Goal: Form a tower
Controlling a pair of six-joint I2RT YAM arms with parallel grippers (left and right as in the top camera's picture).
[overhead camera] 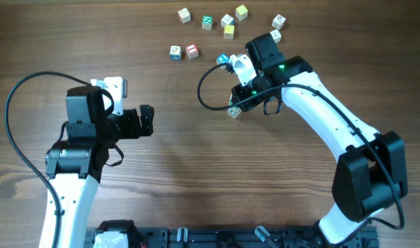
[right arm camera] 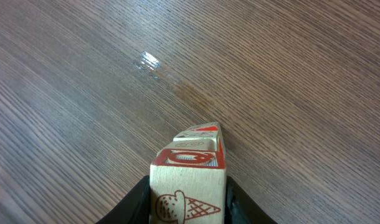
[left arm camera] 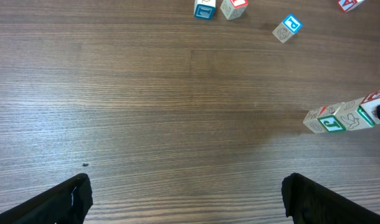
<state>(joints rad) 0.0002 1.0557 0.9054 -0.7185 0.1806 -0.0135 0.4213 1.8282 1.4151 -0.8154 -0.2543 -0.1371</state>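
Clock set on the table [overhead camera: 127, 41] as seen from overhead, 12 at the far edge.

Tower [left arm camera: 339, 118]: a narrow column, one cube wide, just off centre toward 2 o'clock, tucked under the head of the right arm. The left wrist view shows at least four white cubes in line. One face carries a green letter and the uppermost cube has a red marking. Lower end meets the wood. Cannot tell whether it stands dead plumb.

Right gripper [right arm camera: 189, 208]: closed on the tower at its top cube [right arm camera: 189, 186], with a finger [right arm camera: 137, 202] against each side face. The top cube shows a red ice-cream cone on the face nearest the wrist camera. Red- and green-marked cubes beneath it run down to the table.

Left gripper [overhead camera: 149, 120]: jaws wide apart, nothing between them. It hangs over bare wood at 9 o'clock with the fingers pointing toward 3 o'clock, well apart from the tower.

Loose cubes [overhead camera: 207, 22]: a scatter near the far edge, 12 to 1 o'clock, with green, yellow and red markings, each lying on the wood.

Nearer in, a pair [overhead camera: 183, 51] sits side by side at about 12 o'clock, one marked blue and one red.

A single blue-marked cube [overhead camera: 223, 60] lies turned askew, just beside the right wrist.

Black cable [overhead camera: 203, 89] loops out from the right wrist toward 11 o'clock of the tower.
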